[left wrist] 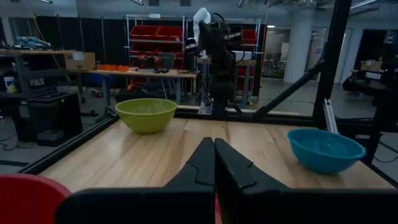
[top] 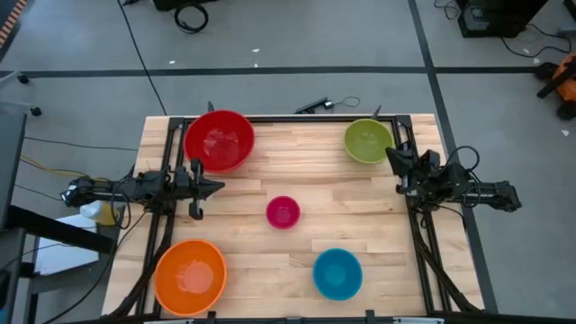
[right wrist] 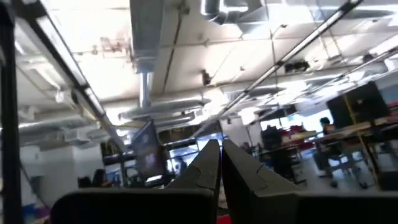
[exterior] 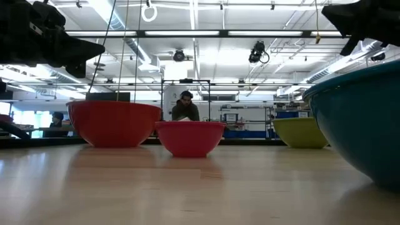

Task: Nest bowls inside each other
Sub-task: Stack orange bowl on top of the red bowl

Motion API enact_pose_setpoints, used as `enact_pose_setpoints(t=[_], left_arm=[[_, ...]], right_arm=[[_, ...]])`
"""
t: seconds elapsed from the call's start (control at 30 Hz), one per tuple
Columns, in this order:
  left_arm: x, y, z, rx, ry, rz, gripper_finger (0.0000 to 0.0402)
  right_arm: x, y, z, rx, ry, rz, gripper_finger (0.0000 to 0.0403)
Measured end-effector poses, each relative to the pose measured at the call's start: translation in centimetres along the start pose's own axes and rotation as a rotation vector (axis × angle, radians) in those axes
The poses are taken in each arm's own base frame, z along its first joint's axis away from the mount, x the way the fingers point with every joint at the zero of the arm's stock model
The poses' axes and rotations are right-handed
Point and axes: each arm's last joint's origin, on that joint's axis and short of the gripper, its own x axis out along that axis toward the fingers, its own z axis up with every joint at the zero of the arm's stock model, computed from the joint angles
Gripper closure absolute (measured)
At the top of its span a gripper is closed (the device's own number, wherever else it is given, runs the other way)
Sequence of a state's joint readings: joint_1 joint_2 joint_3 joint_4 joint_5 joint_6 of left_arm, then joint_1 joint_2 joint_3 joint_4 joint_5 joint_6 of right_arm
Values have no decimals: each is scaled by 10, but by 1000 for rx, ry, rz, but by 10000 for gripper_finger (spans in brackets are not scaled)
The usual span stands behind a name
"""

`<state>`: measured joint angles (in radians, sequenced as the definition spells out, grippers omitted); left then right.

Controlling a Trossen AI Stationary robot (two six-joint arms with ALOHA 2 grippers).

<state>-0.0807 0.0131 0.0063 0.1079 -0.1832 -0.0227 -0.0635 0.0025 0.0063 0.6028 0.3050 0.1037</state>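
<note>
Five bowls stand apart on their bases on the wooden table (top: 297, 171): red (top: 219, 139) at the far left, lime green (top: 368, 140) at the far right, magenta pink (top: 283, 212) in the middle, orange (top: 190, 276) at the near left, blue (top: 337, 273) at the near right. My left gripper (top: 216, 187) hovers shut at the left edge, pointing level across the table, near the red bowl. My right gripper (top: 391, 155) hovers shut at the right edge beside the green bowl, tipped upward toward the ceiling (right wrist: 221, 144). Neither holds anything.
A dark metal frame (top: 414, 225) runs along the table's edges. A person (exterior: 185, 106) sits in the room beyond the far edge. The wood between the bowls is bare.
</note>
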Motion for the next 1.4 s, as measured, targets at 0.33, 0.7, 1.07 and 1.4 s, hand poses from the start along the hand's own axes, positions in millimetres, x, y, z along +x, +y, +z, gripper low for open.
enact_pose_setpoints(t=[0.33,0.7,1.07,1.4], left_arm=[[0,2,1,10,-11,67,401],[-1,7,4,-497,-107,226,401],[-1,8,5,-584,-132,253,401],[-1,8,5,-653,-145,251,401]], right_arm=[[-1,-12,7,244,-155,-413,380],[4,-14,-54,650,231,-538,389],[59,-1,-54,472,303,-612,383],[81,-10,-70,418,372,-679,366]])
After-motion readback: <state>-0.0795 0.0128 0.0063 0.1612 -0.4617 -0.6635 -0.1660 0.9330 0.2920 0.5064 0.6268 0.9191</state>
